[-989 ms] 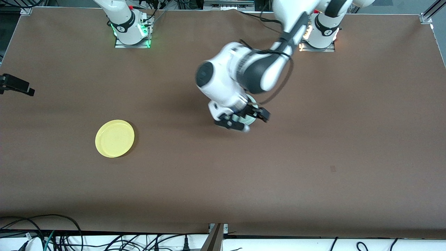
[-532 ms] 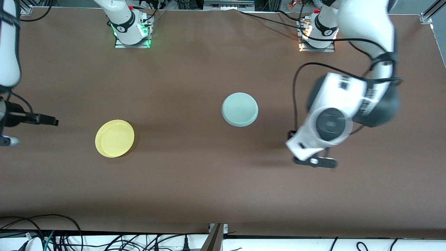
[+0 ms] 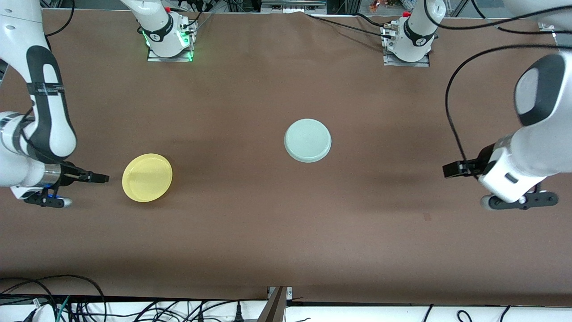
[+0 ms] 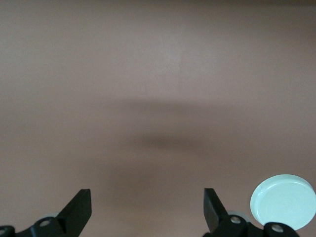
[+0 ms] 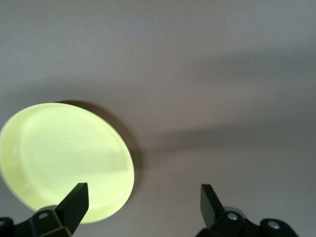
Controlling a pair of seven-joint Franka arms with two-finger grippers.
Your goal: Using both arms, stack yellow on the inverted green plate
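The yellow plate (image 3: 147, 177) lies rim up on the brown table toward the right arm's end. The pale green plate (image 3: 308, 140) lies bottom up near the table's middle. My right gripper (image 3: 98, 178) hangs low just beside the yellow plate, on the side away from the green plate, and points down at the table. It is open with nothing between its fingers. In the right wrist view the yellow plate (image 5: 66, 158) sits a little ahead of the right gripper (image 5: 143, 205). My left gripper (image 3: 452, 170) is open and empty, well away from the green plate toward the left arm's end. The left wrist view shows the left gripper (image 4: 148, 207) over bare table, with the green plate (image 4: 284, 201) farther off.
The brown table (image 3: 286, 232) carries only the two plates. The arm bases (image 3: 169, 38) (image 3: 409, 40) stand along the edge farthest from the front camera. Cables (image 3: 67, 299) lie off the near edge.
The left arm swung from over the green plate to the left arm's end of the table, uncovering the plate. The right arm came in and lowered beside the yellow plate.
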